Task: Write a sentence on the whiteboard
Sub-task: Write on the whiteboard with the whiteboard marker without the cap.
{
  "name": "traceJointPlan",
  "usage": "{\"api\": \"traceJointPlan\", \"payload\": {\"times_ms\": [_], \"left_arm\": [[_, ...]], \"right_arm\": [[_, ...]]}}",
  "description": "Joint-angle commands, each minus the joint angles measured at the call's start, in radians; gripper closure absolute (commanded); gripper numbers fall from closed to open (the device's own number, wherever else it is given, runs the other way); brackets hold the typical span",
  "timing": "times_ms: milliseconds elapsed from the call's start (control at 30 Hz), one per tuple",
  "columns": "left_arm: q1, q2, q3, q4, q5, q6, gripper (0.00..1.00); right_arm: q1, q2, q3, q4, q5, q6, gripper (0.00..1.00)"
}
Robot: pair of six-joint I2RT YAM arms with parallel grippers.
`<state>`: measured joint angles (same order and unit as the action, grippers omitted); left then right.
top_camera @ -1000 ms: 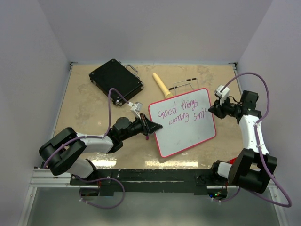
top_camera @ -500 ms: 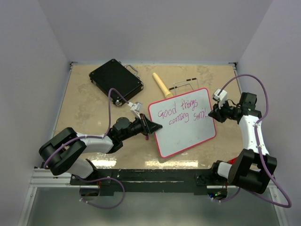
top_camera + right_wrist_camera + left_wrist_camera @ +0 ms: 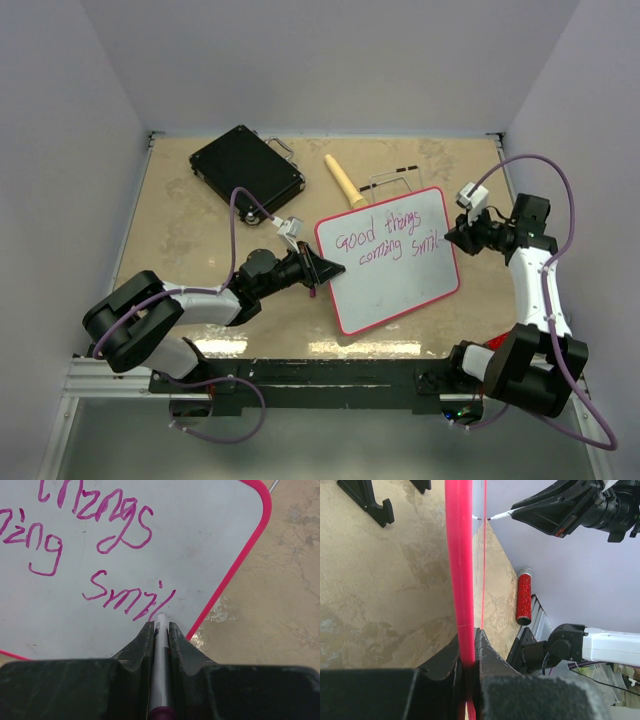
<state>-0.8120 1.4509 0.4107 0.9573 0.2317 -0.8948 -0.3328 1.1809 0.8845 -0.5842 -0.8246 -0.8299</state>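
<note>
Your right pincer (image 3: 159, 626) grips the marker (image 3: 160, 680) on the whiteboard (image 3: 395, 290) toward the right edge of the worktop (image 3: 180, 235), your left pincer (image 3: 468, 647) clamping its rim; the sentence (image 3: 390, 238) stops at "smil", so more words remain.

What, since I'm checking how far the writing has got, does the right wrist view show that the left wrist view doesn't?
Only the right wrist view shows the sentence face-on: pink letters ending in "Smil", with the marker tip at the last stroke, held in the right gripper. Only the left wrist view shows the left gripper clamping the whiteboard edge-on, and a red glitter tube lying on the table beyond. Both show the whiteboard's pink rim, the marker tip at its surface and the beige table.
</note>
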Motion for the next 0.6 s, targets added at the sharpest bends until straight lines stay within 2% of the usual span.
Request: {"api": "traceJointPlan", "payload": {"times_ms": [0,567], "left_arm": [[-0.001,-0.003,-0.010,0.037,0.049,0.069,1.00],[0.001,-0.004,-0.012,0.040,0.052,0.071,1.00]], "right_arm": [[0.000,0.009,0.021,0.034,0.001,0.014,1.00],[-0.002,0.019,0.005,0.127,0.076,0.094,1.00]]}}
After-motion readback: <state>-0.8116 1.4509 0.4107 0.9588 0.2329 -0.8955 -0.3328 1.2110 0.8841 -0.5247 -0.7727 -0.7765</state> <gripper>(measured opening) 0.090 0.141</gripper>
